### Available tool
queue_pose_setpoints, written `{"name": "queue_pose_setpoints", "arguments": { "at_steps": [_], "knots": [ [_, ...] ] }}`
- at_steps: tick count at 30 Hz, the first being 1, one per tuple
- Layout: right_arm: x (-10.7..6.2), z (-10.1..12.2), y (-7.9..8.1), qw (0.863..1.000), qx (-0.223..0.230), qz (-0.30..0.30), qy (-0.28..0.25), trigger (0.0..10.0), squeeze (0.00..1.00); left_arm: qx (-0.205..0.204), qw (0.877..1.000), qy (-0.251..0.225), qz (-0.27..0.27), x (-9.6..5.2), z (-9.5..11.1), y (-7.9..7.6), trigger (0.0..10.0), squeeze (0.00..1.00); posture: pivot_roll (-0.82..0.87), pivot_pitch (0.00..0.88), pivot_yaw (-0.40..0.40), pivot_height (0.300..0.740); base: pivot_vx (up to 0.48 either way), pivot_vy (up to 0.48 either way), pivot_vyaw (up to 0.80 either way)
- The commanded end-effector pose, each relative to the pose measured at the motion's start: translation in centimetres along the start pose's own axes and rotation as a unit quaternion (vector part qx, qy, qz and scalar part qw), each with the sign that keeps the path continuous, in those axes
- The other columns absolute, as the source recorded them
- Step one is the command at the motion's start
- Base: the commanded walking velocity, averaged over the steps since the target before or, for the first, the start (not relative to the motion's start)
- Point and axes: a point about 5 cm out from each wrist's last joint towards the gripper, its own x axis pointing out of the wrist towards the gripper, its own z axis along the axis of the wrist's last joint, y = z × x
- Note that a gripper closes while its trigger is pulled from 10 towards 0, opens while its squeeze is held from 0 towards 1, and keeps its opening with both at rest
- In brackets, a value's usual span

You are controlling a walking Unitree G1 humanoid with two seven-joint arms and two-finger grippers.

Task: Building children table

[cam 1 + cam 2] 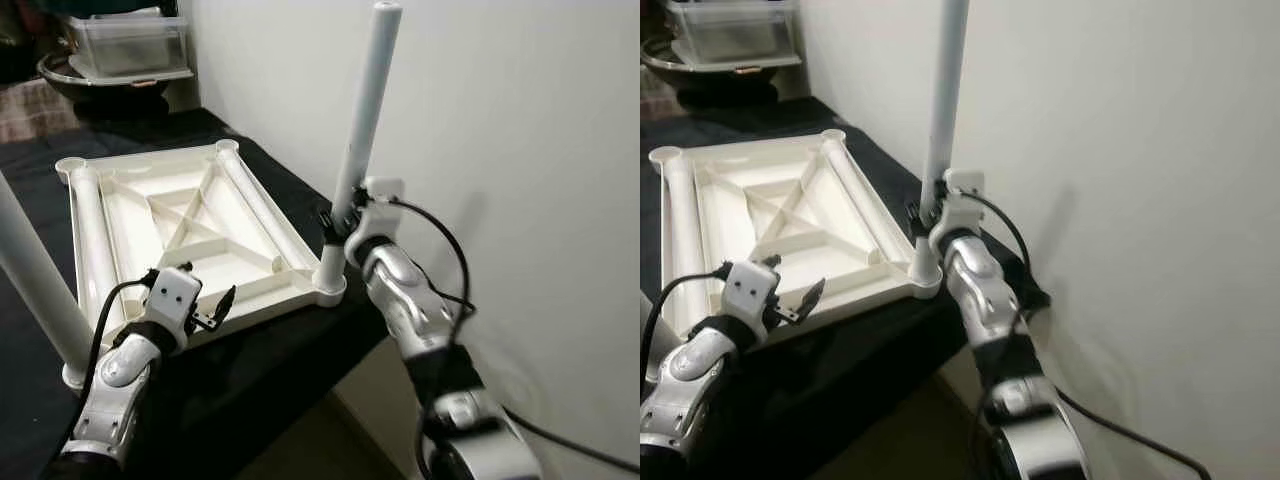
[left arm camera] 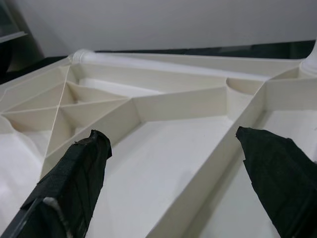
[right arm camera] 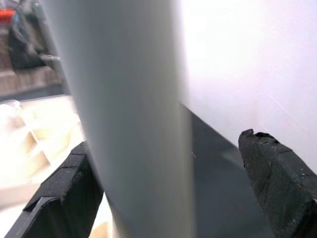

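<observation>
The white plastic tabletop (image 1: 252,196) lies upside down on a black-covered surface, ribs facing up. One white leg (image 1: 362,120) stands in its near right corner socket (image 1: 330,287), leaning slightly right. My right gripper (image 1: 335,222) is open around this leg low down; in the right wrist view the leg (image 3: 133,114) lies against one finger (image 3: 64,193), with a gap to the other finger. A second white leg (image 1: 35,280) rises at the near left corner. My left gripper (image 1: 222,305) hovers open over the tabletop's near edge, its fingers (image 2: 74,183) holding nothing above the ribs (image 2: 173,106).
A clear plastic box (image 1: 125,45) rests on a dark bowl at the back left. A white wall (image 1: 520,120) runs close along the right side. The black cloth (image 1: 290,345) drops off at the near edge. A black cable (image 1: 455,250) loops off my right wrist.
</observation>
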Motion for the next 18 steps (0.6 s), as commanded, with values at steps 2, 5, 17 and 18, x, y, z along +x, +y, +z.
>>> {"name": "queue_pose_setpoints", "arguments": {
  "at_steps": [2,5,17,18],
  "knots": [
    [-1.0,0.7,-0.2,1.000,-0.014,0.010,-0.010,10.0,1.00,0.002,1.000,0.002,-0.003,-0.2,-0.2,-0.4,10.0,0.00,0.00,0.000,-0.127,0.740,0.000,0.000,0.00],
    [-3.2,-0.7,-1.0,0.999,-0.039,0.027,0.014,10.0,1.00,-0.001,1.000,0.004,0.003,-0.5,-0.3,-0.7,10.0,0.00,0.00,0.000,-0.127,0.740,0.000,0.000,0.00],
    [-8.4,-4.6,0.6,0.967,-0.014,0.198,0.160,10.0,0.00,-0.034,0.999,-0.020,0.017,-1.1,1.0,-3.4,10.0,0.00,-0.01,0.000,-0.114,0.740,0.000,0.000,0.00],
    [-8.4,-4.8,0.3,0.967,-0.011,0.191,0.170,10.0,0.00,-0.039,0.999,-0.023,0.014,-1.1,1.2,-3.7,10.0,0.00,-0.01,0.000,-0.114,0.740,0.000,0.000,0.00]
  ]
}}
